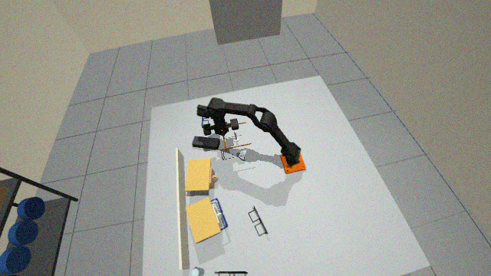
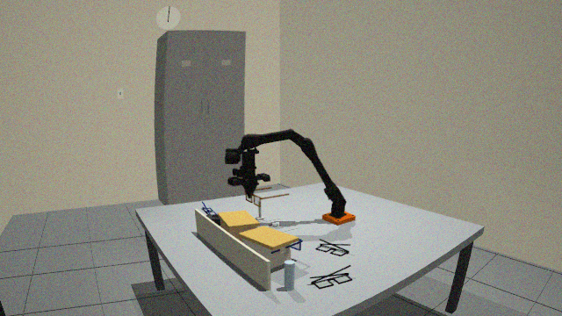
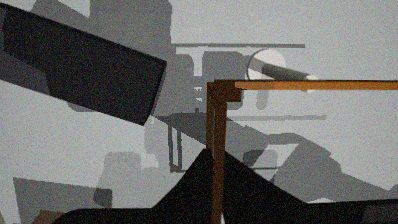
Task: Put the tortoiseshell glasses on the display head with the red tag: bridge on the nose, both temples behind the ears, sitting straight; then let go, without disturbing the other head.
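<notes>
The tortoiseshell glasses (image 1: pixel 238 146) (image 2: pixel 276 196) (image 3: pixel 320 85) hang above the table, front frame at my fingertips, temples pointing toward the arm's base. My gripper (image 1: pixel 222 133) (image 2: pixel 250 195) (image 3: pixel 211 156) points down, shut on the front frame. A skin-coloured head (image 1: pixel 213 179) (image 2: pixel 238 218) shows only partly under a yellow board (image 1: pixel 199 175), nearer the camera than the gripper in the exterior view. Beside it a second yellow board (image 1: pixel 203 219) (image 2: pixel 270 237) covers the other display place, with blue glasses (image 1: pixel 219 214) (image 2: pixel 299 244) at its front. I cannot make out a red tag.
A dark block (image 1: pixel 205 142) (image 3: pixel 85 65) and a thin post on a round base (image 1: pixel 236 137) (image 2: pixel 259 211) (image 3: pixel 274 59) stand near the held glasses. A long low wall (image 1: pixel 182 218) (image 2: pixel 233 250) runs in front of the boards in the exterior view. Dark glasses (image 1: pixel 256 219) (image 2: pixel 333 249) and a cylinder (image 1: pixel 197 271) (image 2: pixel 289 276) are farther along.
</notes>
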Robot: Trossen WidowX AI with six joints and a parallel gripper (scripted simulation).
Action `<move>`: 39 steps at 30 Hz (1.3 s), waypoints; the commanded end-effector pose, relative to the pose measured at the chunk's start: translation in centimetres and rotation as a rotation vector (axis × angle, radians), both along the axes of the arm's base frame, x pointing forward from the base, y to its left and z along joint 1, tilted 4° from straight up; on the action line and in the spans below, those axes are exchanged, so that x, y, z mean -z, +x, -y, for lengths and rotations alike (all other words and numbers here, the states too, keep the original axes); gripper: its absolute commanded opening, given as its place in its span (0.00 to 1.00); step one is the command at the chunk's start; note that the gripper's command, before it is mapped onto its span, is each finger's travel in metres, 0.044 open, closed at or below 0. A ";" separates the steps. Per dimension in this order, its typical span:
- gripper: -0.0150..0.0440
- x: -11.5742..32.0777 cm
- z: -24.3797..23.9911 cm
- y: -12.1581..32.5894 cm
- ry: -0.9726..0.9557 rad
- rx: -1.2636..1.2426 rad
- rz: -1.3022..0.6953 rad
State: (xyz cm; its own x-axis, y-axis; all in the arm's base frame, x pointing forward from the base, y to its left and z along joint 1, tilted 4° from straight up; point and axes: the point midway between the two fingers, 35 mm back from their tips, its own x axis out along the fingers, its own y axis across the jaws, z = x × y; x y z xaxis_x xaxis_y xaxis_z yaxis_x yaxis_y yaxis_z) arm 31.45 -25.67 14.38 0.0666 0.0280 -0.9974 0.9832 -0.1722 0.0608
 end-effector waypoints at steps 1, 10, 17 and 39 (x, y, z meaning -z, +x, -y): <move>0.25 -0.5 -1.7 0.0 0.004 0.041 0.003; 0.25 -1.0 -5.8 -0.7 0.015 0.159 -0.001; 0.25 -1.0 -8.8 -1.7 0.024 0.251 -0.005; 0.25 0.0 -16.0 -5.5 0.046 0.493 -0.016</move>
State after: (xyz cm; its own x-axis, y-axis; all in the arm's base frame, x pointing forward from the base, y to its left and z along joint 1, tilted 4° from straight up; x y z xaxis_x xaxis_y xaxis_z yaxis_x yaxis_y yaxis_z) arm 26.24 -10.08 14.60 0.0656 0.0421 -0.9970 0.7975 -0.6027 0.0270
